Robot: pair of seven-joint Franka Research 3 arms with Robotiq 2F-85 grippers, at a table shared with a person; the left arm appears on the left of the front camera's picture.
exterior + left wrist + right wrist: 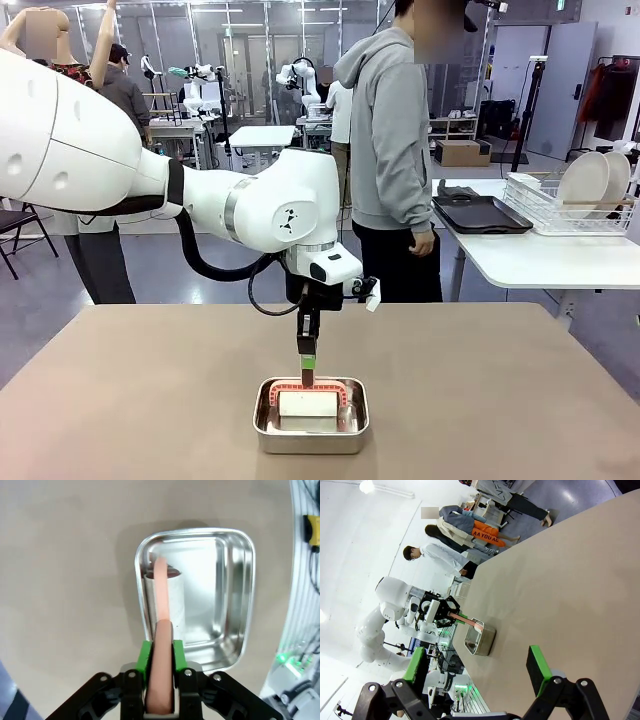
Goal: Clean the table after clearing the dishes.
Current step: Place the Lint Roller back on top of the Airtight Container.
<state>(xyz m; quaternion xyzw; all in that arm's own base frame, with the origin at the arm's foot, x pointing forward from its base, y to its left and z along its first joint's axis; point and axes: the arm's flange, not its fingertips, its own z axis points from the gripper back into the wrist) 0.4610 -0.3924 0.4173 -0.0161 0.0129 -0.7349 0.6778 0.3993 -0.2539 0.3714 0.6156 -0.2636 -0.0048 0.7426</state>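
Letting go of a pink-handled wiper (pixel 161 630) set down in the steel pan (pixel 311 415) at the near middle of the counter (pixel 500 370).

The left hand (pixel 308 362) points straight down, its green pads opening around the handle; the white block sits inside the pan. Judgement: open and draw the gripper up off the tool. The right hand (pixel 477 672) hangs wide, holding nothing. Plates (pixel 592 182) stand racked far right.

Your left gripper (pixel 308 362) points straight down from a bent wrist, its green pads (pixel 145 656) opening on either side of a pink strip between them, while your right gripper (pixel 477 662) has its fingers spread wide, nothing between them.
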